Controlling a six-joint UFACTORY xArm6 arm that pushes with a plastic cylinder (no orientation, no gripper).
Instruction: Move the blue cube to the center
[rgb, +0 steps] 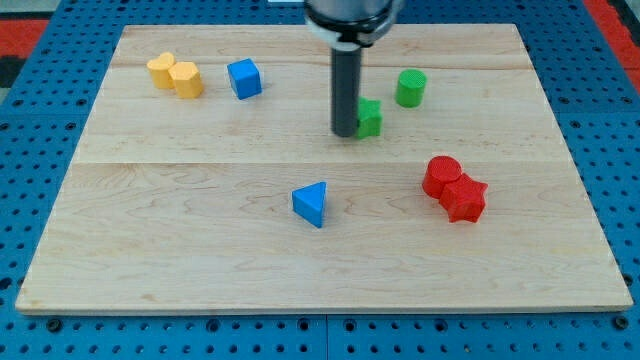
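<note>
At the view's far left, near the top edge of the wooden board (200, 250), two yellow blocks (176, 76) sit touching each other, their shapes rounded but hard to make out exactly. Just to their right, a little apart, is the blue cube (244, 78), in the top left part of the board and well away from the middle. Lower down, near the centre of the board, lies a blue triangular block (311, 203). Above it and slightly to the right, my tip (345, 133) rests on the board, the dark rod coming straight down from the view's top; it has no fingers and holds nothing, and it is touching or just beside the left side of a small green block (370, 117). Up and to the right of that stands a green cylinder (411, 88). Further right and lower, a red cylinder (441, 176) and a red star-like block (464, 198) sit pressed together. A blue pegboard (40, 150) surrounds the board.
</note>
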